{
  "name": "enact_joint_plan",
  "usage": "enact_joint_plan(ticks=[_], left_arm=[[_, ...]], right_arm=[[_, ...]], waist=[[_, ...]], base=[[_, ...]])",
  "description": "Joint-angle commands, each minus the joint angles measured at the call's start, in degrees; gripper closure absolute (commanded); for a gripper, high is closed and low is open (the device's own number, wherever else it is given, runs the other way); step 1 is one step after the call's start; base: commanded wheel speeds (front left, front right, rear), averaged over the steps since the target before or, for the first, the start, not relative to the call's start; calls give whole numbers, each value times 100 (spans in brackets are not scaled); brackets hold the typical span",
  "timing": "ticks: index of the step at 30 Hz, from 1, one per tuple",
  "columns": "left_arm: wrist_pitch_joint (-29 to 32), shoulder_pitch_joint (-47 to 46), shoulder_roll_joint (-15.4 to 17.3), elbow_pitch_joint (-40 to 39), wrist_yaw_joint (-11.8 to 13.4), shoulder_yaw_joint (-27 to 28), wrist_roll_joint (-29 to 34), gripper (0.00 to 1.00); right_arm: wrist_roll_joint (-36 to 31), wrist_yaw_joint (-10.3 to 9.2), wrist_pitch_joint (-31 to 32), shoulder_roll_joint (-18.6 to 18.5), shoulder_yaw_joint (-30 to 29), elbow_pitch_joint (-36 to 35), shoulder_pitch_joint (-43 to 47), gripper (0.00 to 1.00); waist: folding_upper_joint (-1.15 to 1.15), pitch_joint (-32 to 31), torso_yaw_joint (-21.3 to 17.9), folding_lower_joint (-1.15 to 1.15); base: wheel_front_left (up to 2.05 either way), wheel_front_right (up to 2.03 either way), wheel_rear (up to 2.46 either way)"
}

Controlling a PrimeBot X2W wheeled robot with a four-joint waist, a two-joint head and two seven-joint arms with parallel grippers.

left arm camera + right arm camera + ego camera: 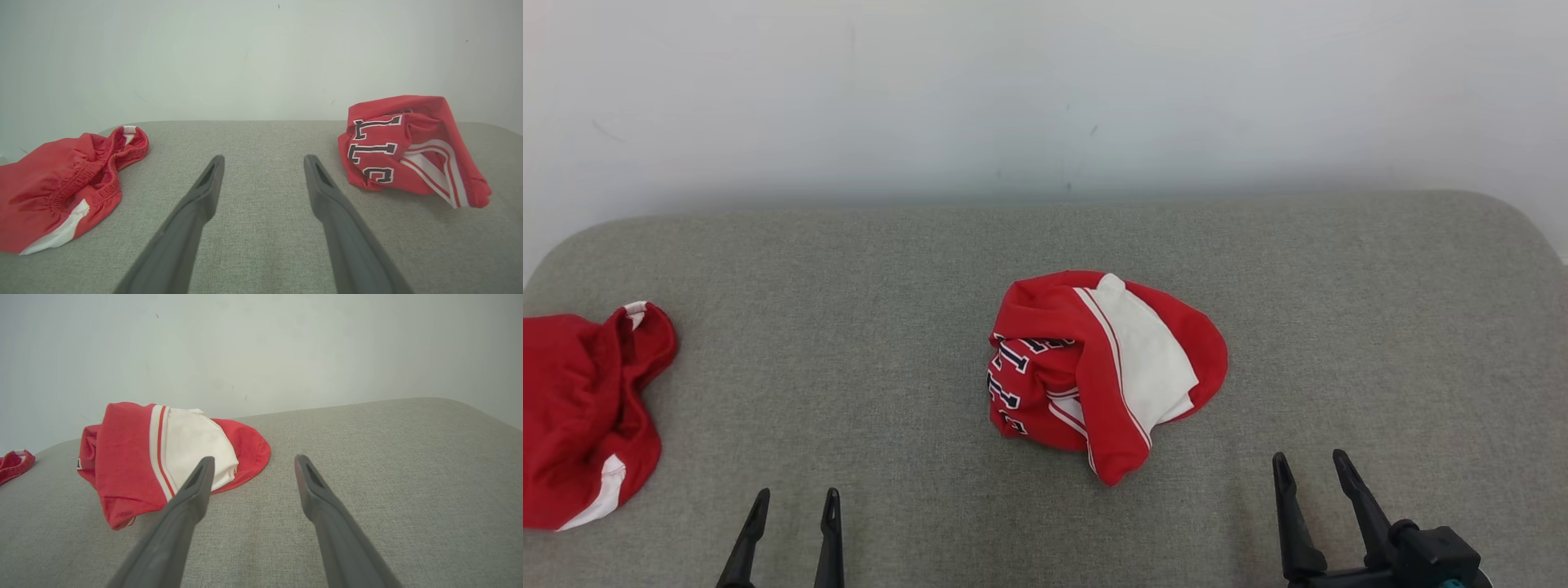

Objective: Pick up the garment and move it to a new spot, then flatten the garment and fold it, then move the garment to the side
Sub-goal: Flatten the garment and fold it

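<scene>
The garment lies untouched in a crumpled heap about midway across the grey padded surface, roughly halfway between its near and far edges. No step of the task looks begun.

Nearest, along the near edge, both arms wait. The left pincer sits toward the near left and the right pincer toward the near right. Each has its two dark fingers spread well apart with nothing between them, and both point toward the far edge.

Further in is the heap itself. A red fold edged with striped trim crosses a white panel, and dark white-outlined lettering shows on the side facing the left edge. Its long axis runs more or less near to far, leaning a little. The fold ends in a red tip that points at the near edge, between the two pincers.

The heap lies ahead and to the right of the left pincer, and ahead and to the left of the right one. The right pincer looks the nearer of the two, and it faces the white panel and the rounded red hem. I judge that the pick-up suits the right arm, reaching forward and inward. The left arm could take the lettered side if both are wanted.

A second red piece with an elastic band, probably shorts, lies at the left edge, well apart from the heap.

Beyond the far edge stands a plain pale wall.
</scene>
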Motion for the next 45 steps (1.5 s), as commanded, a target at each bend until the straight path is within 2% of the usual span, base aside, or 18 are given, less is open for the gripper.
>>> enact_joint_plan(ticks=[1, 45], left_arm=[[-17, 46, -23, 17, -2, 16, 39, 0], [-17, 69, -64, 68, -29, 180, 146, 0]], right_arm=[[-19, -12, -7, 1, 5, 11, 34, 0], [31, -12, -7, 1, 41, 174, 36, 0]], waist=[[0, -2, 4, 0], [0, -37, 75, 0]], base=[[0, 0, 0], [0, 0, 0]])
